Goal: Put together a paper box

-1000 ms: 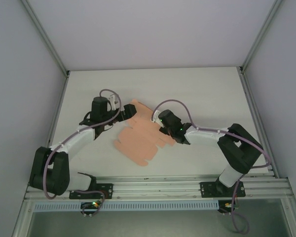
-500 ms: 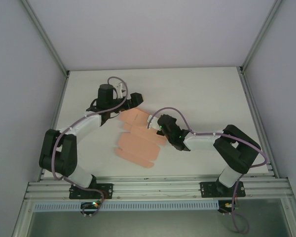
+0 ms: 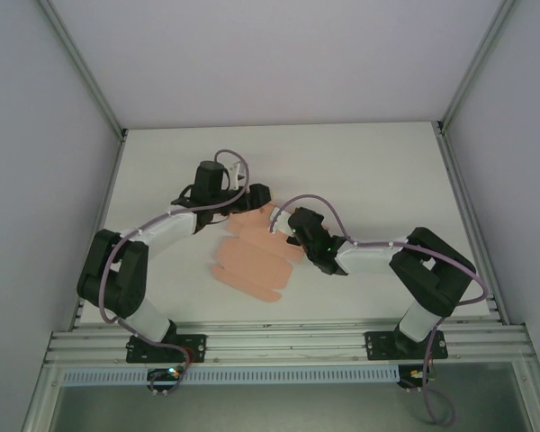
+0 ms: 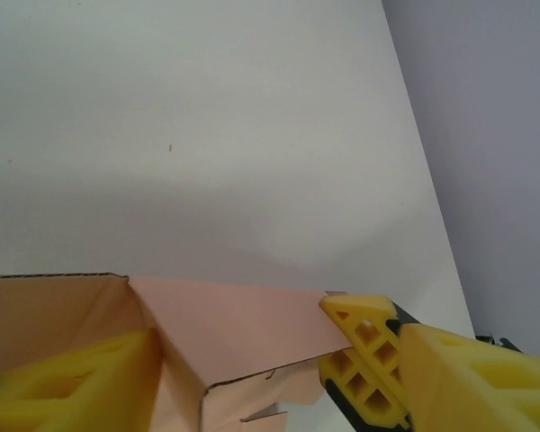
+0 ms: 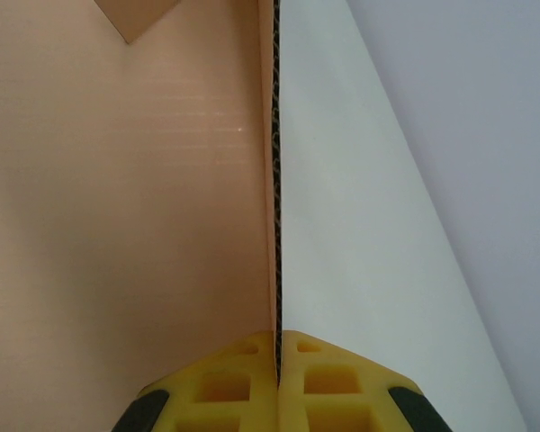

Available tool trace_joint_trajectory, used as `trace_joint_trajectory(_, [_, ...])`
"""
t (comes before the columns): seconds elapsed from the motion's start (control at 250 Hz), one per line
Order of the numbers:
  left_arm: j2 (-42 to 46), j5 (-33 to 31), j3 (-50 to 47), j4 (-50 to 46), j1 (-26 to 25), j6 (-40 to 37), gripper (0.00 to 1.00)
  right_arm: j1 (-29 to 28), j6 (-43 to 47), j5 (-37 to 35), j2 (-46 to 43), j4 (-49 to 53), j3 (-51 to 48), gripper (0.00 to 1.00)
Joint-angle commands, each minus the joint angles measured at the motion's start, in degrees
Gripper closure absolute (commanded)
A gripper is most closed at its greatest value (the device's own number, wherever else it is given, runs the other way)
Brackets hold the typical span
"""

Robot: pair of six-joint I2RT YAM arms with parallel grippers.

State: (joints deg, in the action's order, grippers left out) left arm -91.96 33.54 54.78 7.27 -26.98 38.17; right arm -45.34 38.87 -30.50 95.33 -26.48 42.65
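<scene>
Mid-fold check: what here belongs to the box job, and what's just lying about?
Job: salmon-pink creased cardboard sheet; right hand, shut on its edge; left hand, open around a raised flap.
Just there: white table; grey enclosure walls; purple arm cables.

Your paper box (image 3: 250,263) is a salmon-pink die-cut cardboard sheet lying mostly flat at the middle of the table (image 3: 369,162). At its far end, panels (image 4: 238,324) are folded up into a corner. From above, that raised part seems only partly formed.
</scene>
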Motion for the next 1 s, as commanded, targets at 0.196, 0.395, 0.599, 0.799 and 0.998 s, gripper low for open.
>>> trace_joint_trajectory(0.196, [-1.8,-4.7,3.9,-7.9,-1.8,-0.6,0.61,-1.4,3.1,-3.4,0.2,-4.9,-0.5,1.00])
trace_joint_trajectory(0.395, [-1.5,-13.4,7.0,-16.5,-3.8,-3.0,0.85,-2.0,2.9,-3.1,-0.1,-5.0,-1.3,1.00])
trace_joint_trajectory(0.599, [-1.3,-14.5,8.2,-17.8,-4.4,-3.6,0.88,-2.4,2.5,-4.2,-0.4,-6.0,-1.8,1.00])
trace_joint_trajectory(0.799, [3.8,-16.4,5.5,-19.8,-3.9,-7.5,0.45,-1.7,2.4,-5.6,-2.0,-5.4,-2.7,1.00])
trace_joint_trajectory(0.998, [13.5,-22.0,-2.1,-22.8,-0.4,-9.3,0.06,-0.8,1.1,-5.1,-4.6,-3.0,-3.5,1.00])
